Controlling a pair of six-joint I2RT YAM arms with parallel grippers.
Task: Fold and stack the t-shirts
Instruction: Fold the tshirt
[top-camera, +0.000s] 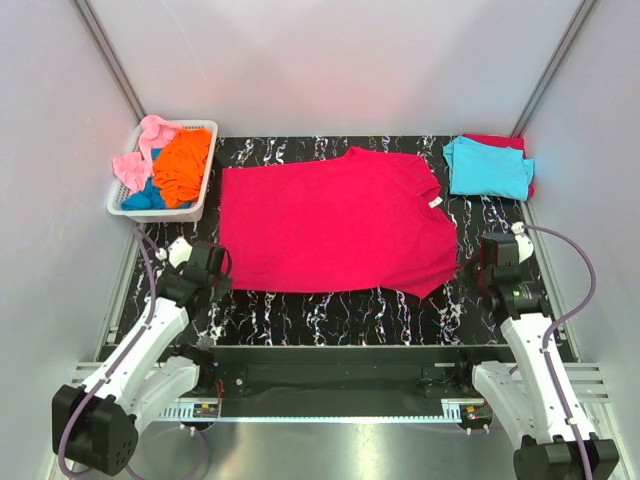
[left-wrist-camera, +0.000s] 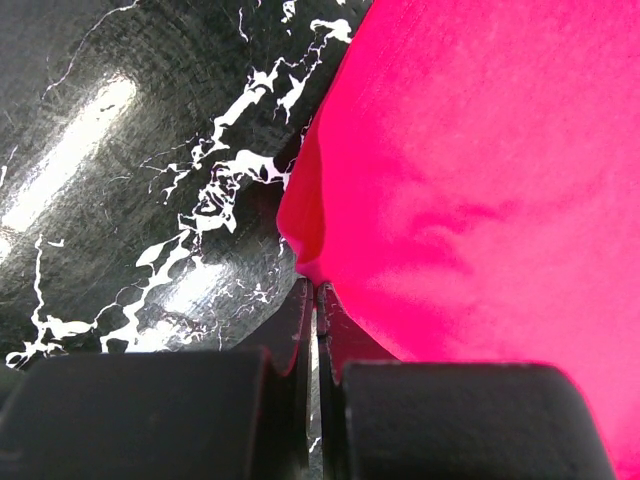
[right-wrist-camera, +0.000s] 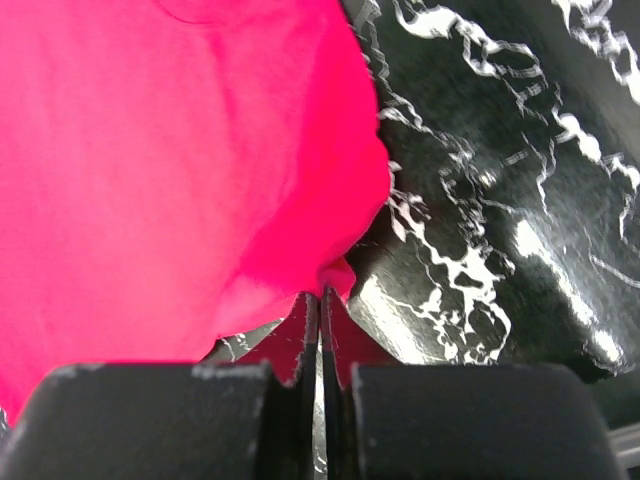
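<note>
The black white-veined table (top-camera: 330, 315) carried everything, and most of its middle was covered by the crimson-red t-shirt (top-camera: 335, 220), which lay spread flat and face down or up, I could not tell which, with its collar toward the right and its hem toward the left. At the far left corner stood the white basket (top-camera: 198, 207), and in it lay the orange t-shirt (top-camera: 183, 165) crumpled on top, the pink t-shirt (top-camera: 140, 150) spilling over the far rim, and the blue t-shirt (top-camera: 148, 195) partly buried at the near end. At the far right corner, well apart from the big shirt, the cyan t-shirt (top-camera: 488, 165) rested folded on another folded red garment (top-camera: 497, 141), of which only a strip along the far and right edges showed. The left gripper (left-wrist-camera: 312, 290) sat low at the near-left hem corner of the crimson-red shirt, its jaws pressed together with the cloth edge puckered up into their tips, so it was pinching that corner. The right gripper (right-wrist-camera: 320, 298) sat at the near-right sleeve, likewise clenched, with red cloth gathered at its tips and showing on either side of the fingers. A small white neck label (top-camera: 435, 203) showed at the collar.
</note>
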